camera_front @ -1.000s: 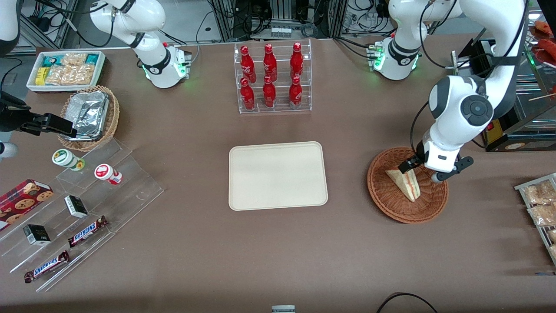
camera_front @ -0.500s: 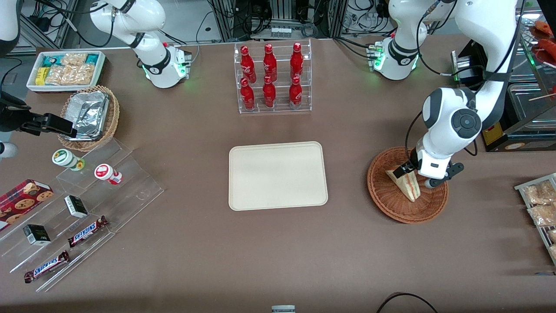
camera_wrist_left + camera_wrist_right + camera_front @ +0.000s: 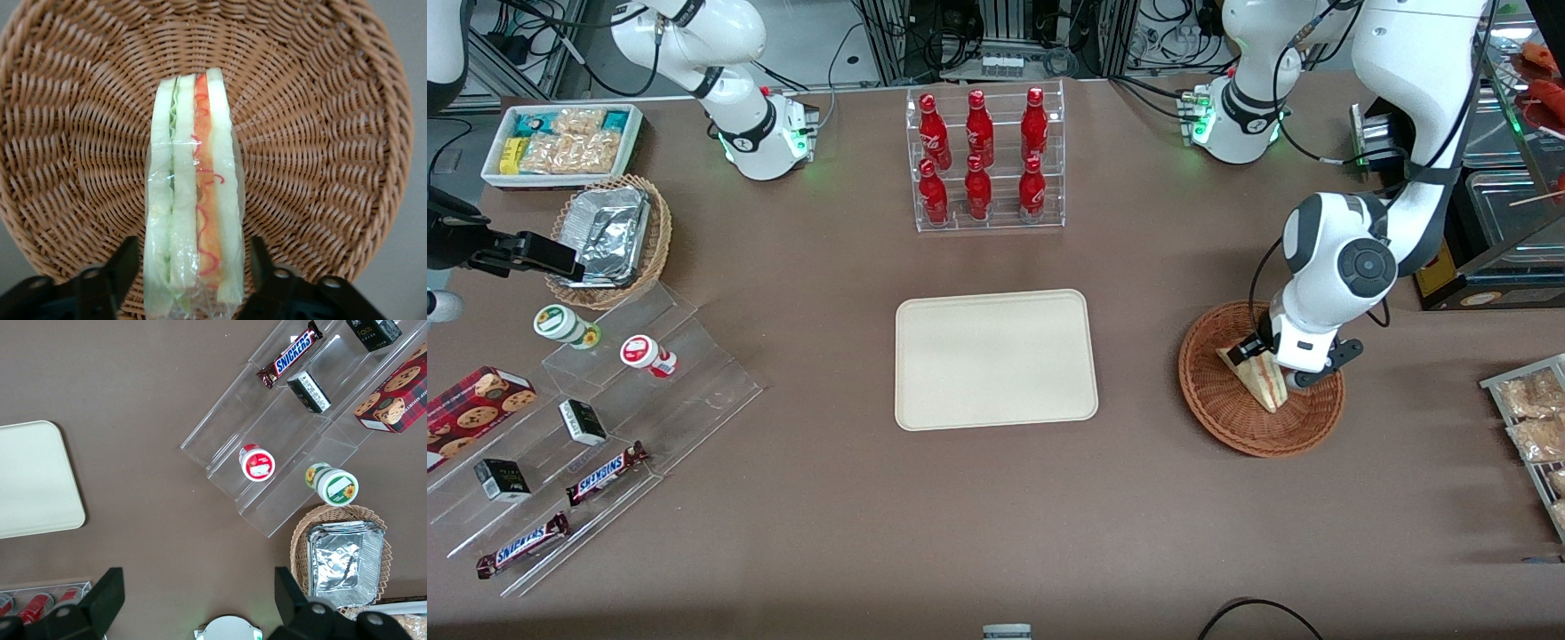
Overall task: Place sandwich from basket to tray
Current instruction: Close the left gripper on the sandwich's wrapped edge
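Bright, even light from overhead falls on my table, and shadows stay soft and short. My gripper [image 3: 1285,364] hangs low in the basket [image 3: 1227,404], at three o'clock from the tray [image 3: 996,360]. The foil [image 3: 609,236] shows mild glare. From my wrist, the sandwich [image 3: 193,200] is crisp, while my spread fingers [image 3: 123,267] look dark and blurred.

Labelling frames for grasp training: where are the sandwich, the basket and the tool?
sandwich [image 3: 193,200]: left wrist view, striped filling edge.
basket [image 3: 1218,400]: front view, bare woven floor.
tool [image 3: 193,263]: left wrist view, midway between fingertips, straddling the sandwich.

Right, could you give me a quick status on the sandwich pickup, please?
Gripper open, fingers astride the sandwich, not yet closed. Sandwich on edge in the basket. Tray bare; nothing between.
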`<action>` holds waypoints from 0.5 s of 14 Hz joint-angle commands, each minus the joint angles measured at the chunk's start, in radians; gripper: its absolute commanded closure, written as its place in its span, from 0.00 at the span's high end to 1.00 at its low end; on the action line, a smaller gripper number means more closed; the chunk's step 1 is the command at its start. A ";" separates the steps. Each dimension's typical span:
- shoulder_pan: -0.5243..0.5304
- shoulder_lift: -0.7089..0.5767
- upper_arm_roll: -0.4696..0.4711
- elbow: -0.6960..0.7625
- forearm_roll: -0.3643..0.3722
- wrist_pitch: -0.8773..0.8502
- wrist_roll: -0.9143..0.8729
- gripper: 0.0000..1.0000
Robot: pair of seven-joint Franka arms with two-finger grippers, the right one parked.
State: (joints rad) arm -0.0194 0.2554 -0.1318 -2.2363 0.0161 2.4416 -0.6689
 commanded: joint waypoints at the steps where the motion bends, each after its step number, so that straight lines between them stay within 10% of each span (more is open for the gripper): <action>1: -0.007 0.004 0.001 -0.002 0.008 0.017 -0.014 0.00; 7: -0.025 -0.076 -0.014 0.287 0.111 -0.434 0.000 0.00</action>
State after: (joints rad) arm -0.0295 0.2104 -0.1372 -2.1134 0.0837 2.2229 -0.6669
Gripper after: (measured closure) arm 0.740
